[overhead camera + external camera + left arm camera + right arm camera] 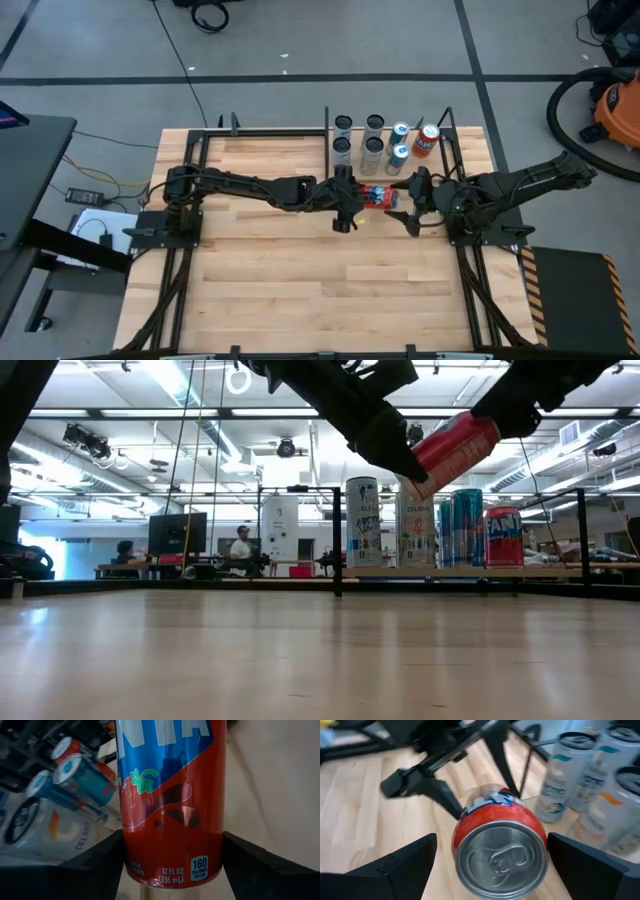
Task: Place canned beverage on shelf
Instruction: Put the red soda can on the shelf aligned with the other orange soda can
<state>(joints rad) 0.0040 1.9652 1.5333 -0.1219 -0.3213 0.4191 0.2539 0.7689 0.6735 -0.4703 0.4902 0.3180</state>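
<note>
1. Left hand (347,208): clamped on a red and blue canned beverage (379,197), one dark finger (95,865) pressed to each side of the can near its lower end.
2. Can: held in the air, clear of the surface (300,280), tilted in the low view, its silver end turned toward the right arm.
3. Right hand (412,205): spread wide, one finger on each side of that silver end, neither seen touching it; in the right wrist view, a gap visible between can and left finger only.
4. Both hands: near the middle of the surface, just in front of the shelf (440,165).
5. Shelf: pale panel at the far right part of the surface, black rods along its edge, carrying a cluster of upright cans (372,140), with a red one (427,139) at the right end.
</note>
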